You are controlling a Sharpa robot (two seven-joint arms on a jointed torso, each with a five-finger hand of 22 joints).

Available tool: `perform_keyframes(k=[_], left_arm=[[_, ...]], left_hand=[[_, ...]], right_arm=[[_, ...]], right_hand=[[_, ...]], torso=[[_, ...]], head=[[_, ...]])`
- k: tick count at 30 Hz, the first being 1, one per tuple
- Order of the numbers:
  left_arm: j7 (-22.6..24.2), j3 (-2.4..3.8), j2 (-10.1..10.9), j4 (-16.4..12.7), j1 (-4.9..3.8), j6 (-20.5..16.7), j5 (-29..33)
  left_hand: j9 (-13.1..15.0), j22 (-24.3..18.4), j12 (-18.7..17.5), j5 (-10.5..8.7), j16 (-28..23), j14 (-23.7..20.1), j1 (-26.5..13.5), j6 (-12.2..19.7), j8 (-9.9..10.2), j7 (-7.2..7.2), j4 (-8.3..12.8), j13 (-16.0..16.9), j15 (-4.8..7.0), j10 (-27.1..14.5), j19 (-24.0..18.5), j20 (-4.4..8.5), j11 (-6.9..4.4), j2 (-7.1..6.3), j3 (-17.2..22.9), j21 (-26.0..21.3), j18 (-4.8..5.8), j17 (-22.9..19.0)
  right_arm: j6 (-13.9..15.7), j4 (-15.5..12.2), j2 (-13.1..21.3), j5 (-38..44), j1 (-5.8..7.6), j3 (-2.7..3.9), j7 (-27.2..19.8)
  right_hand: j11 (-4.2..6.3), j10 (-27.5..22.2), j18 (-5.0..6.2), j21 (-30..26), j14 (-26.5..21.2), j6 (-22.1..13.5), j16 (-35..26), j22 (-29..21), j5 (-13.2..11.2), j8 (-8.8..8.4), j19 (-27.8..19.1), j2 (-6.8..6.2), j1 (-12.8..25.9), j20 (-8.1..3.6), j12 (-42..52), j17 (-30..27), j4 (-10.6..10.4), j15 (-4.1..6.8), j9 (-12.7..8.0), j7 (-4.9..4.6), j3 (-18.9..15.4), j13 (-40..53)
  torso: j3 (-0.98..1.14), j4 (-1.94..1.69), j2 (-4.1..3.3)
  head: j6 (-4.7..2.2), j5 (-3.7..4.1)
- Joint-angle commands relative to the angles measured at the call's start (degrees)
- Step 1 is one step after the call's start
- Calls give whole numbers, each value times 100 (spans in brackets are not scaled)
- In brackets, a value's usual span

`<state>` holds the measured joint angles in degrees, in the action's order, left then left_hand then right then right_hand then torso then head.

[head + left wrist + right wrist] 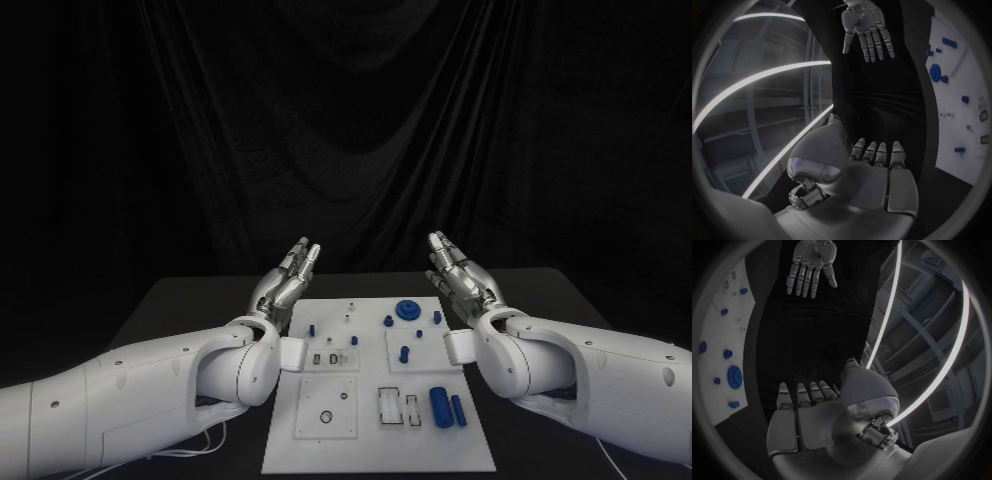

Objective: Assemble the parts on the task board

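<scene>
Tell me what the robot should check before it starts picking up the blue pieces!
1. Left hand holds nothing, fingers straight: ok.
2. Right hand holds nothing too: ok.
3. Task board lies flat between the two arms: ok.
4. Two blue cylinders lie side by side on the board, nothing covering them: ok.
5. Blue round disc sits at the board's far end: ok.
6. Which hole fits which piece: cannot tell.

Parts (447, 407) lie on the task board (378, 455), between robot hands
</scene>
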<state>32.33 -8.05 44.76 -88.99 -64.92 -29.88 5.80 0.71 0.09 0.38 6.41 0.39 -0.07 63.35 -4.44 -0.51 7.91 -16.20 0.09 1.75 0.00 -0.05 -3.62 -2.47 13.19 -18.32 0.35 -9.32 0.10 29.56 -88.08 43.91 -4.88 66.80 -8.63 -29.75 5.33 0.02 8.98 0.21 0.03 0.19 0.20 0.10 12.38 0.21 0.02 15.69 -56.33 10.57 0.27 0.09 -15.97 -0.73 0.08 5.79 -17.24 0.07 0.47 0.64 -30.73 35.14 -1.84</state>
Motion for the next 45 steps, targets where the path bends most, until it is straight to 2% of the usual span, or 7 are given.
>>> perform_keyframes(k=[1,11,22,27,38,40,45], left_arm=[[552,-83,-11,13,-97,1249,539],[870,-402,-15,48,-301,2208,938],[1249,-410,-2,593,-278,2782,-189],[1340,-410,89,628,-267,2805,-428],[1653,-410,355,647,-263,2367,-1410],[1732,-410,385,707,-264,2217,-1550],[1767,-410,541,729,-266,2003,-1718]], left_hand=[[10,-9,-38,47,-39,7,273,-18,-29,79,-39,-9,109,0,5,-86,-5,40,-95,-35,-95,-10],[8,-9,-38,87,-39,7,360,-2,-26,36,-36,-9,58,0,5,-86,57,58,-56,-35,-99,-10],[11,-9,-38,186,-39,7,463,-17,-30,-13,-46,-9,32,0,5,-447,70,70,-36,-35,-83,-10],[11,-9,-38,251,-39,7,521,-19,-30,-37,-44,-9,27,0,5,-57,145,143,-6,-35,-93,-10],[58,-9,-30,1004,-39,7,1036,-366,-89,-339,-20,-1,-258,23,5,-175,432,82,106,-35,71,-10],[78,-9,-8,1186,-39,7,1334,-562,-117,-372,-39,20,-236,97,5,-112,446,36,170,-35,120,-10],[86,-9,4,1364,-39,7,1480,-700,-118,-393,-48,34,-246,166,5,-82,444,17,187,-35,155,-10]], right_arm=[[-1285,44,-17,-456,125,-102,149],[-2473,146,-58,-861,468,-525,235],[-3238,274,204,-186,497,-555,118],[-3304,283,199,-72,499,-555,197],[-2864,227,471,1624,689,-555,439],[-2815,192,568,2184,803,-555,696],[-2655,149,714,3952,1204,-555,1455]], right_hand=[[-4,-2,100,-21,-3,74,-20,-10,90,5,-2,40,-313,106,-27,-9,-58,-99,17,-18,-57,-7],[-148,-2,111,-21,-3,71,-20,-10,84,3,-2,34,-365,140,-27,-9,-65,-185,16,16,-51,-7],[-420,-2,120,-21,-3,96,-20,-10,110,9,-2,-11,-506,161,-27,-9,-57,-351,22,2,-41,-7],[-525,-2,126,-21,-3,119,-20,-10,134,14,-2,-31,-578,228,-27,-9,-52,-479,27,-19,-35,-7],[-1226,21,-2,536,212,588,164,309,942,93,900,-178,-1664,633,56,107,582,-1185,107,-541,254,26],[-1651,325,-115,1792,3130,751,1997,883,905,125,3309,-199,-2131,658,553,892,873,-1336,133,-748,390,174],[-1829,968,155,2089,4725,1399,2648,891,910,210,4878,-322,-2538,482,1324,925,1153,-858,202,-1084,400,246]], torso=[[1,2,2],[1,2,2],[-61,-90,-146],[-85,-95,-175],[-113,-97,-199],[-119,-80,-205],[-132,-101,-247]], head=[[0,1],[0,1],[275,-13],[317,9],[496,-235],[551,-303],[727,-261]])
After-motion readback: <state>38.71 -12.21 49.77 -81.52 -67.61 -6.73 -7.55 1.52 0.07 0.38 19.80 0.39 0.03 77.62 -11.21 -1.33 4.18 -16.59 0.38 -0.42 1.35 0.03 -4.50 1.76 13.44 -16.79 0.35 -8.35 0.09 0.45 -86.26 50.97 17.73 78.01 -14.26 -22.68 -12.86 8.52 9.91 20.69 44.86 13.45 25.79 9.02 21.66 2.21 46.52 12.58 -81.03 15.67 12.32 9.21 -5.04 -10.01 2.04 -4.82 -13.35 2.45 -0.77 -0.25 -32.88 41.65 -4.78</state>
